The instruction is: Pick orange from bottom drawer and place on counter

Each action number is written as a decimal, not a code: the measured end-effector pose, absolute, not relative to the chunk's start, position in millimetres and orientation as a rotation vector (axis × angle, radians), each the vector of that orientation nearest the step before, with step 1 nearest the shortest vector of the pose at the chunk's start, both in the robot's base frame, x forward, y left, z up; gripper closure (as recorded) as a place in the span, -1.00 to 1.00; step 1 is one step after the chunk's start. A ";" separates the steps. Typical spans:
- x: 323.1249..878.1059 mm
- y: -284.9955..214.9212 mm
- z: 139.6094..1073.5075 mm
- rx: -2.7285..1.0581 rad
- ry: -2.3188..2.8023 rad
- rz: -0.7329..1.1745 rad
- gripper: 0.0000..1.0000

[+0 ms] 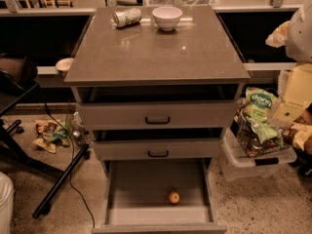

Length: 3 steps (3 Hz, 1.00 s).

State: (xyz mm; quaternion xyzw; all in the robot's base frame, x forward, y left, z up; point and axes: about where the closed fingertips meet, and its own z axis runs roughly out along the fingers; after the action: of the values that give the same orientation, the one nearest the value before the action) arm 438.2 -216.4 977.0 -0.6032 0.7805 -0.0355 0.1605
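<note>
Claw cannot be made out in the view, so its opening and any load cannot be told (only a white rounded shape (301, 30) is seen at the right edge). The orange (174, 197) is seen lying on the floor of the pulled-out bottom drawer (141, 184), near its front wall. On the worktop (156, 52), a white bowl (167, 17) and a tipped can (127, 17) are set near each other at the back.
</note>
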 end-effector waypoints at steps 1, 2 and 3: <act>438.8 -214.8 975.5 -1.714 2.220 -0.099 -1.00; 440.3 -206.6 956.9 -1.691 2.200 -0.036 -1.00; 443.0 -188.5 931.7 -1.667 2.169 0.058 -1.00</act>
State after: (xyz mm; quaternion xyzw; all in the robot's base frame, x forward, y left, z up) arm 443.0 -188.5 931.7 -0.5968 0.7764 0.0207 0.2015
